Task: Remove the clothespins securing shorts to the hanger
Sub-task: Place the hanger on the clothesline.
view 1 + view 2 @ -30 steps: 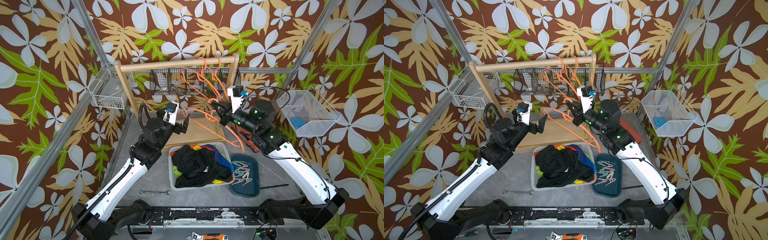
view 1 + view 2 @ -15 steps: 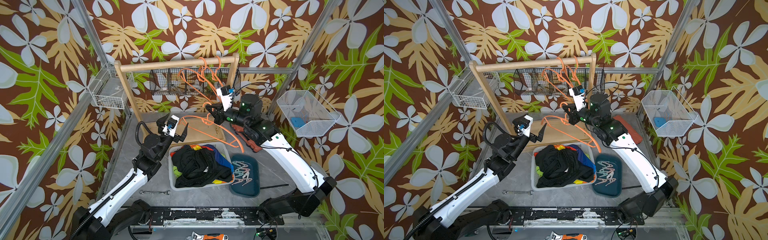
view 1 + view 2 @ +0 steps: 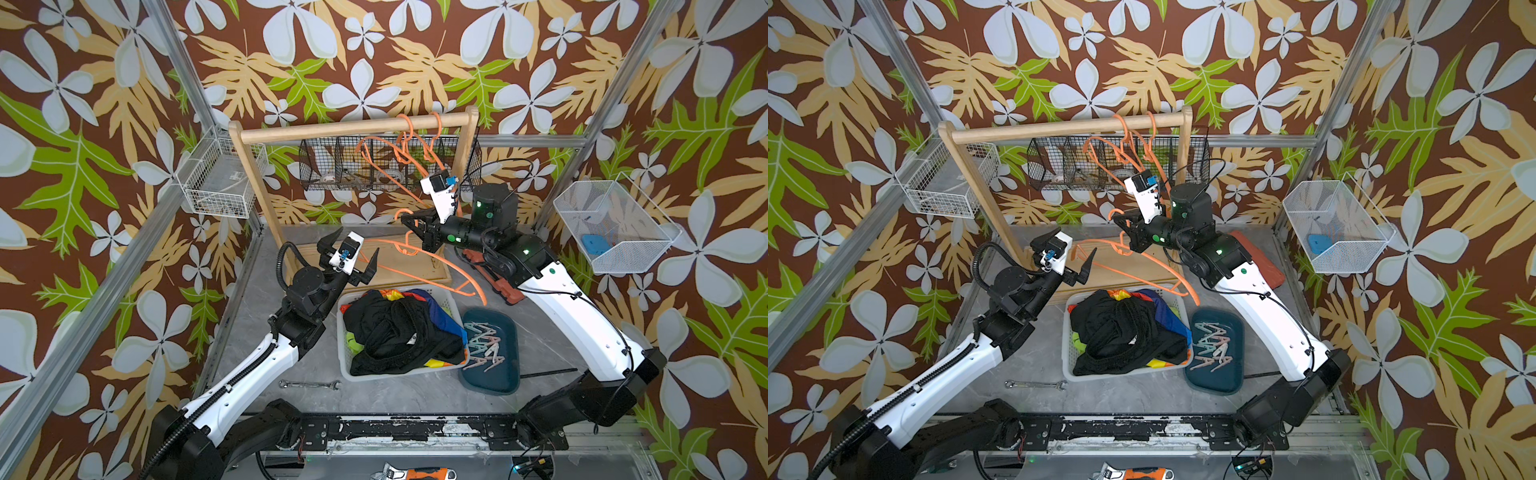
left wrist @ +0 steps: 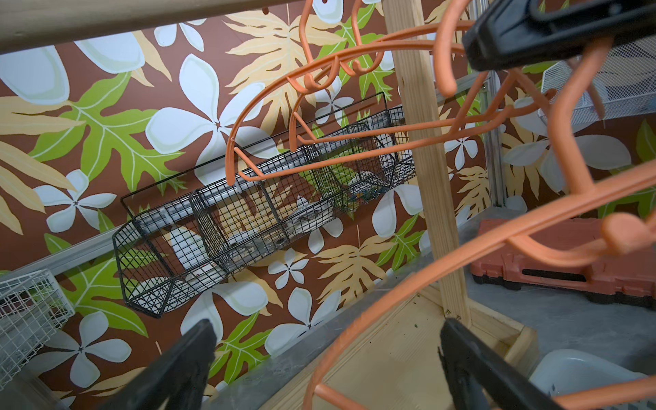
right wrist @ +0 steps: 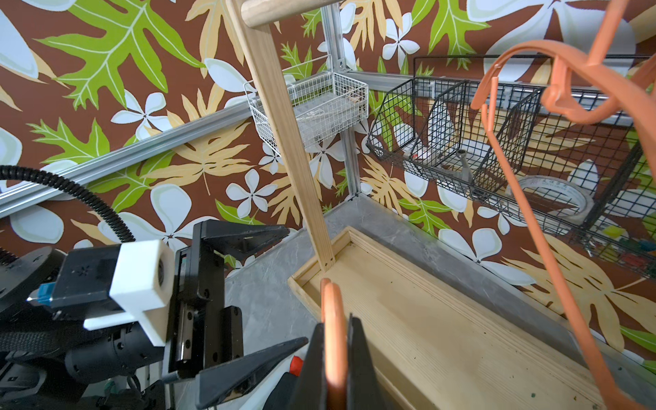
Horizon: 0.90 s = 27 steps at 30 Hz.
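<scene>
My right gripper [image 3: 415, 232] [image 5: 333, 340] is shut on the hook of an orange hanger [image 3: 419, 276] [image 3: 1133, 272] and holds it in the air above the rack base. Nothing hangs on that hanger. My left gripper [image 3: 355, 244] [image 4: 330, 358] is open at the hanger's left end, and one hanger arm passes between its fingers untouched. The black shorts [image 3: 395, 332] lie heaped in a white basket [image 3: 395, 376] over the colour-blocked shorts [image 3: 440, 316] and the lime green shorts [image 3: 353, 345]. Several clothespins [image 3: 484, 345] lie in a teal tray [image 3: 494, 382].
Two more orange hangers [image 3: 415, 141] hang on the wooden rail [image 3: 332, 131]. A black wire basket [image 3: 390, 166] sits behind it. White wire baskets [image 3: 220, 183] [image 3: 615, 224] are on the side walls. A wrench [image 3: 309, 384] and a red case [image 3: 494, 282] lie on the floor.
My right gripper has carried the hanger leftwards, closer to the left gripper. The left arm has folded lower, with its jaws still open.
</scene>
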{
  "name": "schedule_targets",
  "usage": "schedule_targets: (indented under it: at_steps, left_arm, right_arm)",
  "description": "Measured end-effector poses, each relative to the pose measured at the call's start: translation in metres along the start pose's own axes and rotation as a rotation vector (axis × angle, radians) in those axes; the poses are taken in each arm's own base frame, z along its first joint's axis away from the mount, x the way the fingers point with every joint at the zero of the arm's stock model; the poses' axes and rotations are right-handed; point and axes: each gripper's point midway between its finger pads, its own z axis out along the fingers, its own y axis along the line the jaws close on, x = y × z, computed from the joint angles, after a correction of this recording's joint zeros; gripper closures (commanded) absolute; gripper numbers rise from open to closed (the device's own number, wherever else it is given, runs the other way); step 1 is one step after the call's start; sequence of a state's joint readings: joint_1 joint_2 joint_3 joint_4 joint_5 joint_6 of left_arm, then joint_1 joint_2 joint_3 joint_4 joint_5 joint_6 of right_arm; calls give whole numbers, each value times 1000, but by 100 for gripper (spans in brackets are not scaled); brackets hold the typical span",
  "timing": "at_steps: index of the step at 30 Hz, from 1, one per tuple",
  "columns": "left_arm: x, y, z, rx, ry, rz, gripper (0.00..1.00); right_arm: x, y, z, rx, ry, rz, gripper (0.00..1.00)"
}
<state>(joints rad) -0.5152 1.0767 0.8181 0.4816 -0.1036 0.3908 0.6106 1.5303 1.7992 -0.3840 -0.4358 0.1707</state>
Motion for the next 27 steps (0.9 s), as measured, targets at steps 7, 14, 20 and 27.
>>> schedule_targets:
  at_steps: [7, 14, 20, 27]
  left_arm:
    - [4, -2, 5, 5, 15, 15, 7]
    - [12, -7, 10, 27, 50, 35, 10]
    - [14, -9, 11, 36, 61, 37, 46]
    - [23, -22, 11, 103, 92, 94, 97]
  right_arm:
    - [6, 6, -3, -17, 32, -15, 100]
    - [-9, 17, -12, -44, 9, -41, 100]
    - [-14, 21, -13, -56, 8, -44, 100]
    - [-18, 28, -11, -82, -10, -57, 100]
